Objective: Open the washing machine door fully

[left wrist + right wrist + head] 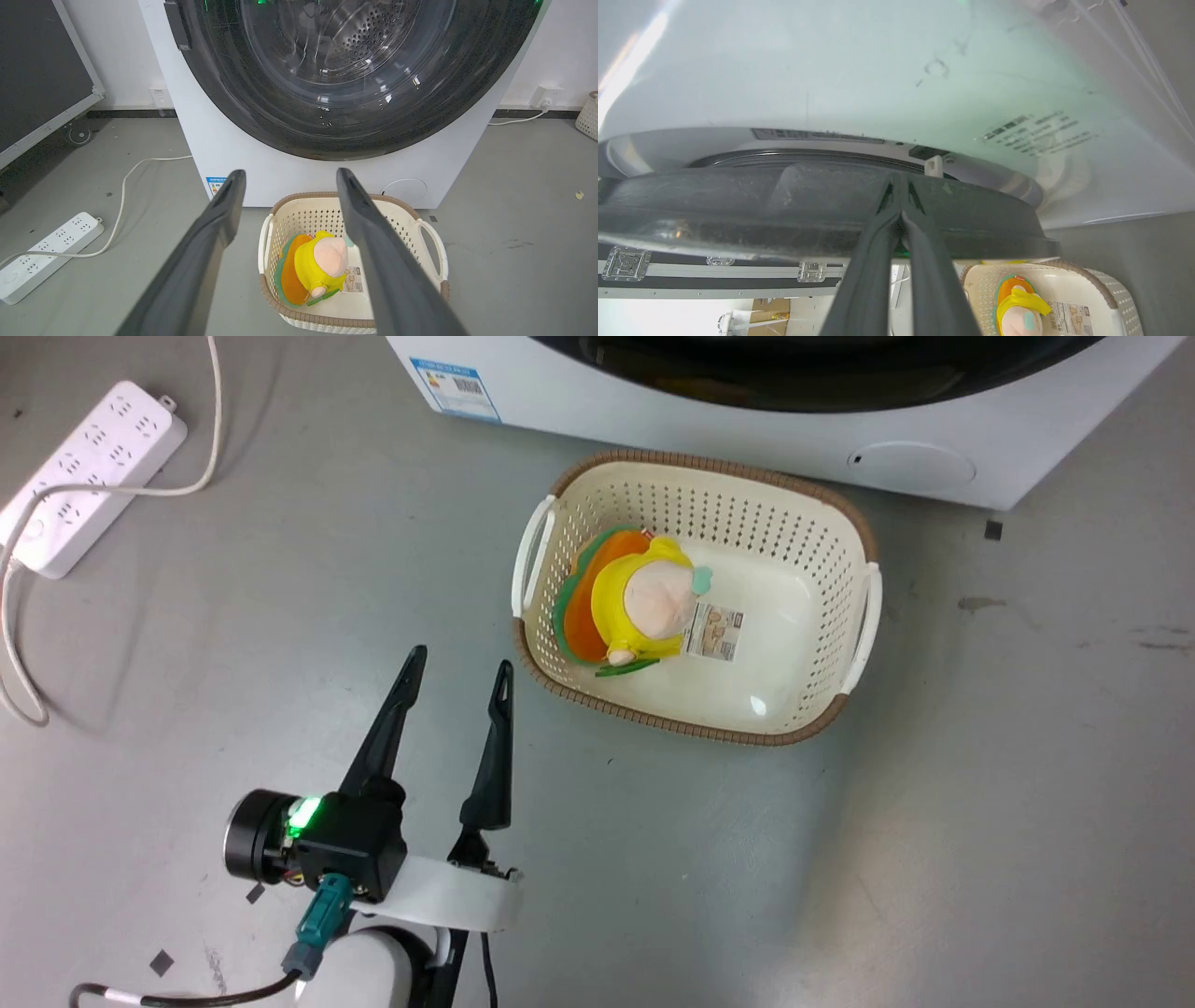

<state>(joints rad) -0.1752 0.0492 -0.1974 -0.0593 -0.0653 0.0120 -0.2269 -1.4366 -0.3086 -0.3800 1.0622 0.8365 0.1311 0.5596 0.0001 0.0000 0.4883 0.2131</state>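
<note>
The white washing machine (653,420) stands at the top of the head view, the black washing machine door (822,373) cut off by the frame. In the left wrist view the washing machine door (345,70) faces me, with the steel drum visible through its glass. My left gripper (457,677) hangs open over the floor, left of the basket and well short of the machine. In the right wrist view my right gripper (900,191) is shut, its tips against the dark door rim (738,210). A white latch hook (934,165) shows in a narrow gap between the rim and the machine front.
A cream laundry basket (859,532) holding a yellow plush toy (644,602) sits on the grey floor just before the machine. A white power strip (84,467) and its cable lie at the far left. A black-panelled board on wheels (42,79) stands left of the machine.
</note>
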